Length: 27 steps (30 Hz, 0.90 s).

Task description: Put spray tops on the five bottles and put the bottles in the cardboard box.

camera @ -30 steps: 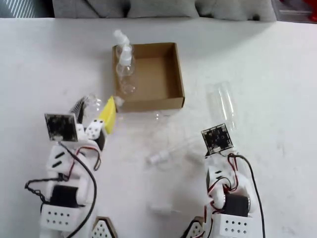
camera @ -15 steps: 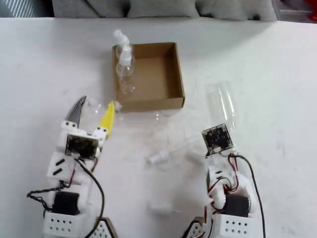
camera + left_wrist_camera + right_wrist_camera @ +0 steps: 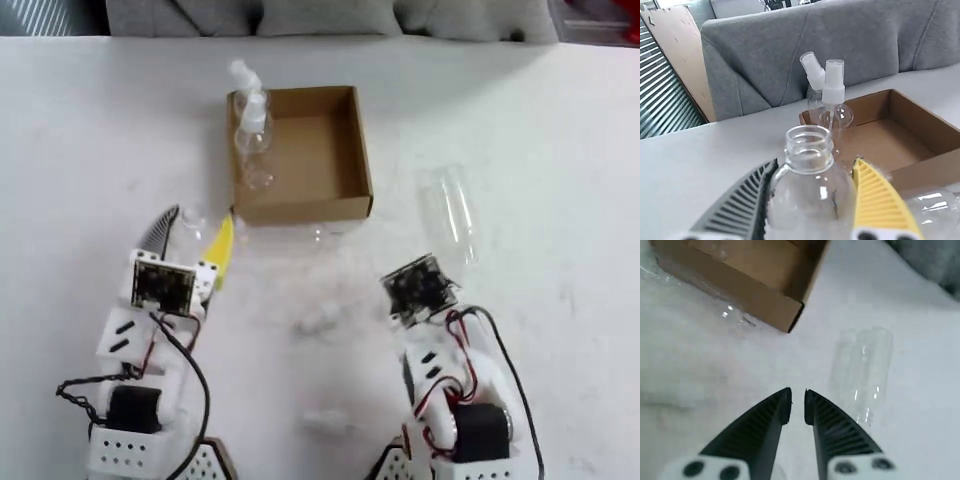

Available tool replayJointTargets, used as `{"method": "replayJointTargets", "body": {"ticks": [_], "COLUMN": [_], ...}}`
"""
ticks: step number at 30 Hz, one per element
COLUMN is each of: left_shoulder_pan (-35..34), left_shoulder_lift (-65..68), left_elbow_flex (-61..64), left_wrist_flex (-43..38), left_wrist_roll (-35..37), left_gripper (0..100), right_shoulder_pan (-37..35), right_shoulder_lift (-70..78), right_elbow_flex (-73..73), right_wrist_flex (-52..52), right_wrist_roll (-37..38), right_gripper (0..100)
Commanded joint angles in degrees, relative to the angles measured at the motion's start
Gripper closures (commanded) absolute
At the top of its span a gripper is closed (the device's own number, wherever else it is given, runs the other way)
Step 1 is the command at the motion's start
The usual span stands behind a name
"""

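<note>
My left hand (image 3: 815, 167) is closed on an uncapped bottle (image 3: 809, 200), with the grey finger on one side of its shoulder and the yellow finger on the other. The bottle's mouth is open and carries no spray top. In the high view this hand (image 3: 198, 218) sits just outside the near corner of the cardboard box (image 3: 362, 140). Two spray-topped bottles (image 3: 832, 100) stand together inside the box, against the wall nearest that hand. My right hand (image 3: 797, 399) holds nothing; its fingers are drawn to a narrow slit above the worktop (image 3: 520, 120). A lying bottle (image 3: 862, 370), clear and on its side, rests just beyond this hand, apart from the box.
</note>
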<state>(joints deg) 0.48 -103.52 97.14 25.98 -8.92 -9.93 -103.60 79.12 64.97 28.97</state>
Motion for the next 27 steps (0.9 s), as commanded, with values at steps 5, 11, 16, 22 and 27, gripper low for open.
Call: {"method": "replayJointTargets", "body": {"ticks": [5,11,16,22,27], "left_shoulder_pan": [0.22,0.22,0.22,0.13,0.13], "left_shoulder_lift": [-0.92,-0.92,-0.92,-0.92,-0.92], "left_elbow_flex": [-0.18,-0.18,-0.18,-0.18,-0.18], "left_wrist_flex": [1.14,1.23,2.02,2.02,2.73], "left_wrist_roll": [0.62,0.62,0.62,0.62,0.62], "left_gripper": [92,92,92,92,92], "right_shoulder_pan": [-16.66,-22.20,-25.80,-29.05,-29.49], "right_shoulder_lift": [4.97,22.46,36.35,45.85,49.01], "right_elbow_flex": [-6.77,-13.63,-18.55,-19.16,-18.90], "right_wrist_flex": [2.07,3.65,12.97,14.99,8.75], "right_wrist_roll": [7.47,10.64,25.93,34.37,36.04], "right_gripper": [96.5,96.4,96.3,87.2,86.3]}}
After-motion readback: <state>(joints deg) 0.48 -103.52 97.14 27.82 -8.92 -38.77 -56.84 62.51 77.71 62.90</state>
